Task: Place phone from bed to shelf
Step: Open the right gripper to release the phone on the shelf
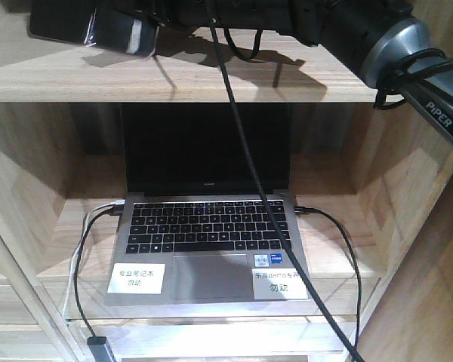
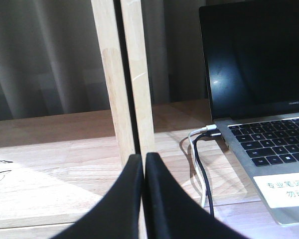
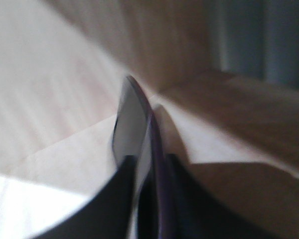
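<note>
The phone (image 1: 60, 23) is at the top left of the front view, a dark glossy slab just over the upper board of the light wood shelf (image 1: 287, 75). My right gripper (image 1: 147, 23) reaches in from the right along that board. In the blurred right wrist view the phone (image 3: 139, 119) shows edge-on, and my right gripper (image 3: 150, 156) is shut on it above the pale board (image 3: 65, 149). I cannot tell if the phone touches the wood. My left gripper (image 2: 143, 157) is shut on nothing, near a shelf upright (image 2: 129, 74). The bed is out of view.
An open grey laptop (image 1: 211, 226) with white stickers sits on the lower board, with cables (image 1: 90, 249) plugged in on both sides. A black cable (image 1: 241, 151) hangs from my right arm across the laptop. The same laptop (image 2: 259, 74) and its cables (image 2: 202, 164) lie right of my left gripper.
</note>
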### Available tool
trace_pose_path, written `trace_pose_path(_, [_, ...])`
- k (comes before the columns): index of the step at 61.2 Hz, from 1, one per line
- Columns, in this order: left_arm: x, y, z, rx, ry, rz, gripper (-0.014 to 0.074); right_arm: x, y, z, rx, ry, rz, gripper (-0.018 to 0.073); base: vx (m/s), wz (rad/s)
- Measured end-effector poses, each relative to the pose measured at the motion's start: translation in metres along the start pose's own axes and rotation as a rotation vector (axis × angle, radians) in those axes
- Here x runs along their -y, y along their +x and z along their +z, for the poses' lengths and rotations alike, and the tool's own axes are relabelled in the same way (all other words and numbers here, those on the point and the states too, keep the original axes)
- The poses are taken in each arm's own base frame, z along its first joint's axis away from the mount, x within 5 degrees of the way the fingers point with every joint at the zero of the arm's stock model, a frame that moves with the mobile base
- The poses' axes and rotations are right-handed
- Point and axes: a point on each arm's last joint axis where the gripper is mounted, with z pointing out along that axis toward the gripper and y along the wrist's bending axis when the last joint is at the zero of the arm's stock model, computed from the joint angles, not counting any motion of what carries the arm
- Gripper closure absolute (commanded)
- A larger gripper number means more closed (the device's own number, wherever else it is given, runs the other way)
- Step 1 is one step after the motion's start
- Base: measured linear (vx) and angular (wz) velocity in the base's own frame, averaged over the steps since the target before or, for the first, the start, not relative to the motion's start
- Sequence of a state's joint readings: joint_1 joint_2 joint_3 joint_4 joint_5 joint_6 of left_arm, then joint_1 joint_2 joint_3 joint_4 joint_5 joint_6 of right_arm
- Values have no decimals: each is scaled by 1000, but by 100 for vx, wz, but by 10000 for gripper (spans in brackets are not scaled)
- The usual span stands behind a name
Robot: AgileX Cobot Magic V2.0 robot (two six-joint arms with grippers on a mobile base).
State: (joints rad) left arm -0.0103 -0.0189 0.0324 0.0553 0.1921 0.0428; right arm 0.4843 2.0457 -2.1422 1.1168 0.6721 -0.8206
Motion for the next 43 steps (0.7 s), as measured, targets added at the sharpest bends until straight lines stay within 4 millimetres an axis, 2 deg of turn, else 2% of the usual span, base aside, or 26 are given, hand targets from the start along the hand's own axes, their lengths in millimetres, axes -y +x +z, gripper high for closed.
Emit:
trace_pose_path(12, [0, 0, 0, 0, 0, 0, 596, 2, -2, 0, 23, 25, 0, 30, 0, 0])
trace_pose_path(21, [0, 0, 0, 0, 0, 0, 596, 4, -4, 0, 44, 47, 0, -103, 0, 0])
trace_pose_path(28, [0, 0, 0, 0, 0, 0, 596, 5, -4, 0, 49, 57, -4, -141, 0, 0])
trace_pose_path(43, [0, 0, 0, 0, 0, 0, 596, 6, -2, 0, 21, 69, -43, -120, 0, 0])
